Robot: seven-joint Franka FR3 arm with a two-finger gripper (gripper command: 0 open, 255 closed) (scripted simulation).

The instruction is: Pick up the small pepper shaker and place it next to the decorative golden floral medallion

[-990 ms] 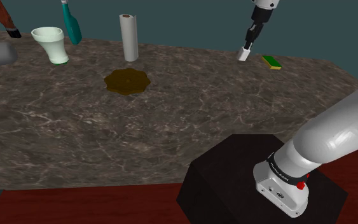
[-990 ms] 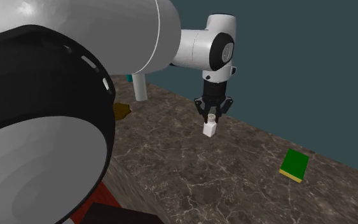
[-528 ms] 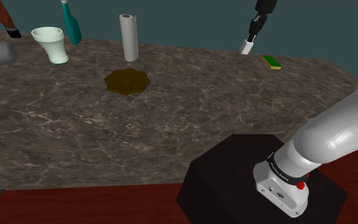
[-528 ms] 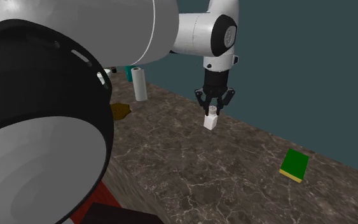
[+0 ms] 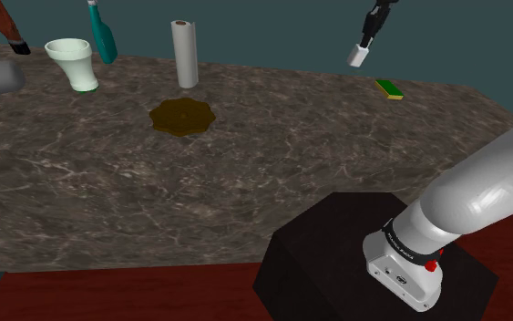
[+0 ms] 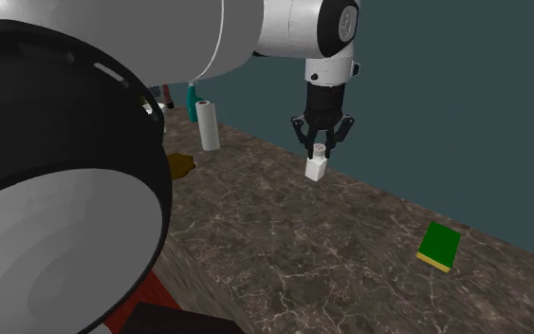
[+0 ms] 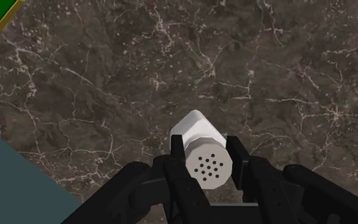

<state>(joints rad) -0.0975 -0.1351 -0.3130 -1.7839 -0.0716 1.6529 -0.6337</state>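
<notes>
The white pepper shaker [image 7: 199,143] is pinched at its perforated cap by the jaws and held clear above the desk [image 5: 291,155]. In the second exterior view the golden medallion [image 6: 181,164] is half hidden behind the arm's near link. A green sponge [image 5: 390,88] lies nearby; a white roll [image 5: 184,54] is stood behind the medallion.

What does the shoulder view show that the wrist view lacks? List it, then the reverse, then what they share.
Shoulder view adds: the golden-brown medallion, white roll, white cup, teal bottle and black stand. Wrist view adds: the holes in the shaker cap. Both: the end effector shut on the shaker above the veined counter, and the green block.
</notes>
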